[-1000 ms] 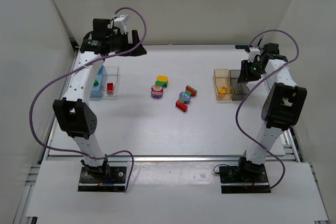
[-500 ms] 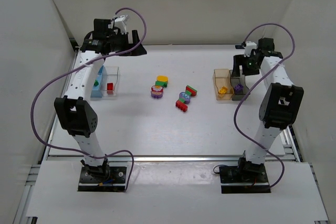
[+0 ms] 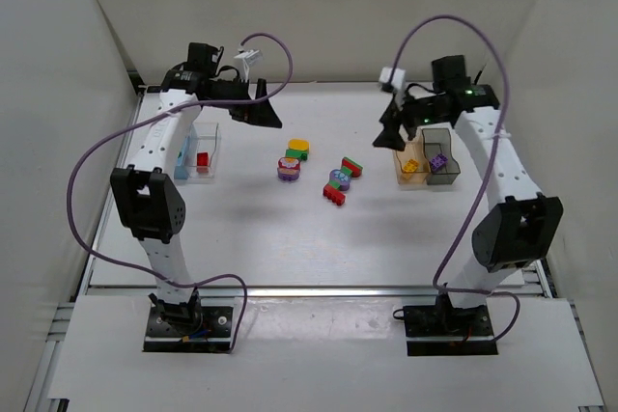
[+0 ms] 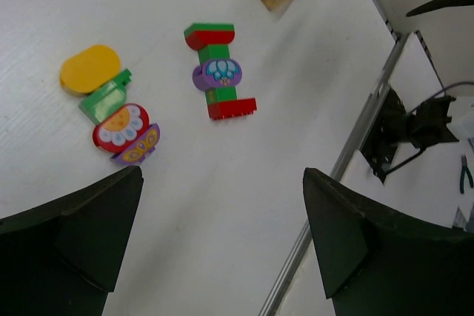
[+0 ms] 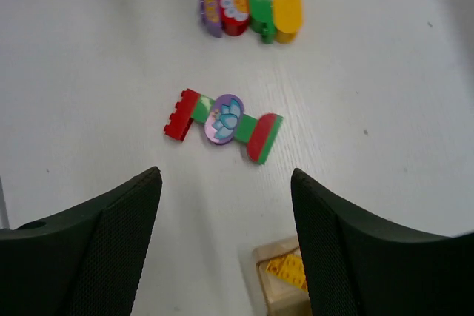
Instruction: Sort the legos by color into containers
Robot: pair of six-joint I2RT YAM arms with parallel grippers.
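In the middle of the white surface (image 3: 290, 229), two mixed stacks of legos, lying flat, near each other but not touching. To the left, the yellow-ended stack (image 3: 293, 160): yellow, green, red with a flower face, purple. To the right, the red-ended stack (image 3: 340, 179): red-and-green, purple, green, red. At the left edge, side by side, a blue-tinted bin (image 3: 181, 159) and a clear bin (image 3: 212, 173) with one red brick (image 3: 203, 159) inside. At the right, an orange bin (image 3: 400, 169) with a yellow brick (image 3: 412, 165) and, against it, a dark grey bin (image 3: 452, 166) with a purple brick (image 3: 438, 162). Left fingers (image 4: 67, 249): spread wide, empty, raised over the far side between clear bin and stacks. Right fingers (image 5: 89, 249): wide apart too, gripping nothing, just left of the orange bin.
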